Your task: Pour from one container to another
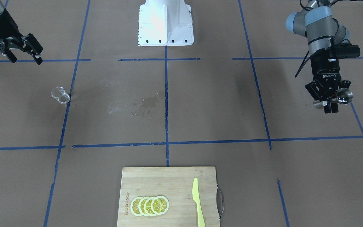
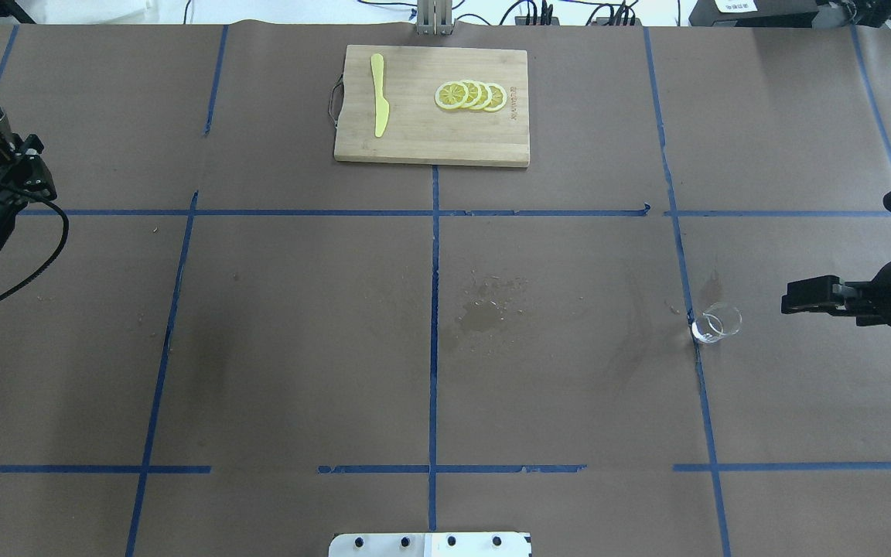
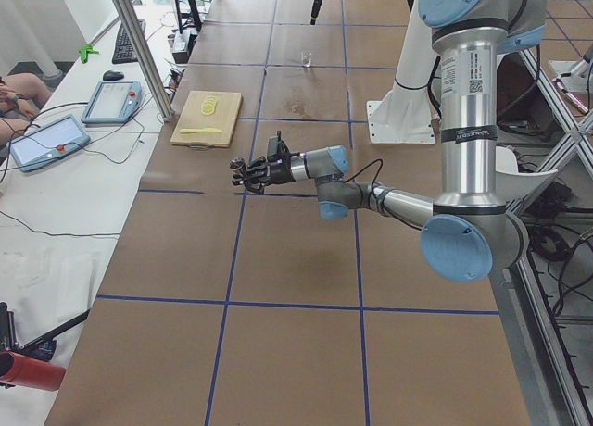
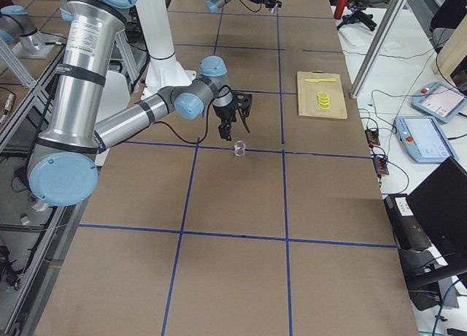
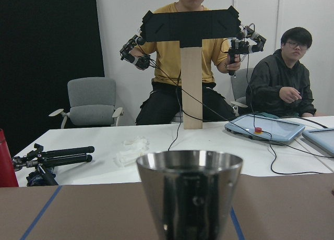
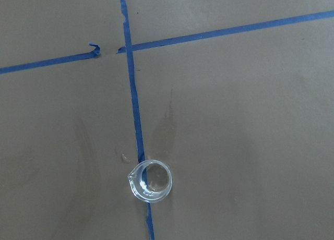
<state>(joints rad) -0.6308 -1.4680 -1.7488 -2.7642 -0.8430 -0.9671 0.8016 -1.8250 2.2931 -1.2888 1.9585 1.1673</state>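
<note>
The glass beaker (image 2: 716, 322) is standing well robot-right of the cutting board (image 2: 430, 147), the right gripper (image 1: 25, 59) hovering there too, jaws apart, likely to grasp it. Well off the board's other side, the left gripper (image 1: 329, 104) is clamping the steel jigger (image 1: 344, 96).

Jigger (image 5: 189, 193): lower cone cut off by the left wrist view's bottom edge. Waist hidden between the fingers of the left gripper (image 1: 330, 108) (both rims show in the front view).
Beaker (image 6: 150, 181): contents cannot be told; a mere speck in the left side view.
Board (image 1: 169, 189), knife (image 1: 196, 201): near ends cropped in the front view.
</note>
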